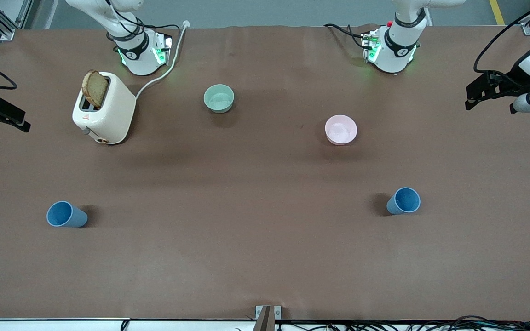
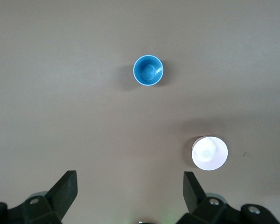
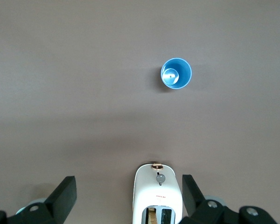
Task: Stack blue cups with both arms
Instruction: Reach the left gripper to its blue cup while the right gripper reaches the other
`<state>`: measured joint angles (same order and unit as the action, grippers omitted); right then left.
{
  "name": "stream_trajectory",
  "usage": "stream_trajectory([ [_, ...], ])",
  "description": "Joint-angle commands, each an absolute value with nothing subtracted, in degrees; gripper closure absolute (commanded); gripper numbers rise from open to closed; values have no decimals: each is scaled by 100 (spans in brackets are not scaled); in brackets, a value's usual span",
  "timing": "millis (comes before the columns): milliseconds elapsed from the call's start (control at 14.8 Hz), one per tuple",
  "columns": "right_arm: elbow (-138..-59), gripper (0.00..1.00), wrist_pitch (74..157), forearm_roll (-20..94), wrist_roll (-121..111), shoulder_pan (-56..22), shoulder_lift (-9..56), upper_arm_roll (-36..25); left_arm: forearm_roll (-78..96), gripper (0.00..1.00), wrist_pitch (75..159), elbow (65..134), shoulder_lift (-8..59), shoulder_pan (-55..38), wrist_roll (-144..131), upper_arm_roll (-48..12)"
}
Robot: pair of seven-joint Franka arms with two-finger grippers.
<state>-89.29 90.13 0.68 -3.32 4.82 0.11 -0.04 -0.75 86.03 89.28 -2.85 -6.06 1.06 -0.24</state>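
Two arms waited high off the table [image 1: 265, 257], one at each end. Your front view caught the left gripper [image 1: 474, 97] only as a dark shape at the left arm's end and the right gripper [image 1: 2, 117] at the right arm's end, so the jaws were unreadable there. Each wrist view showed what that camera hid: the left gripper [image 2: 129, 191] and the right gripper [image 3: 129, 193] both had fingers spread wide, holding nothing.

You had the toaster [image 1: 105, 109], with bread in its slot, near the right arm's base. The mint-green bowl [image 1: 219, 98] and pink bowl [image 1: 341, 129] sat farther from the front edge than either cup.

One blue cup [image 1: 66, 214] stood upright toward the right arm's end; the other blue cup [image 1: 403, 201] stood toward the left arm's end, well apart.
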Motion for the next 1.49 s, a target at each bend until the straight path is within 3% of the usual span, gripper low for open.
stream_trajectory([
  [0, -9000, 0, 9062, -18, -272, 457, -62, -18, -35, 0, 8561, 8807, -237, -615, 228, -9],
  [271, -9000, 0, 9062, -18, -272, 475, -53, -26, -44, 0, 8569, 8693, 34, -580, 220, 0],
  [406, -9000, 0, 9062, -18, -272, 475, -53, -26, -61, 0, 8561, 8184, 613, -598, 185, -9],
  [541, -9000, 0, 9070, -18, -255, 501, -35, -35, -52, 0, 8796, 8253, 982, -615, 114, 0],
  [677, -9000, 0, 9219, -18, -255, 527, 26, -44, -70, 0, 9488, 8646, 1204, -615, 36, 0],
  [812, -9000, 0, 9386, -26, -308, 597, 166, -61, -70, 0, 10629, 9488, 1204, -606, -236, 0],
  [1015, -8991, 0, 9973, 9, -334, 904, 701, -62, -70, 0, 12107, 10325, 1405, -571, -378, 0],
  [1421, -8877, 0, 11169, 79, -580, 1318, 1914, -62, -70, 0, 13560, 10775, 2293, -440, -387, 0],
])
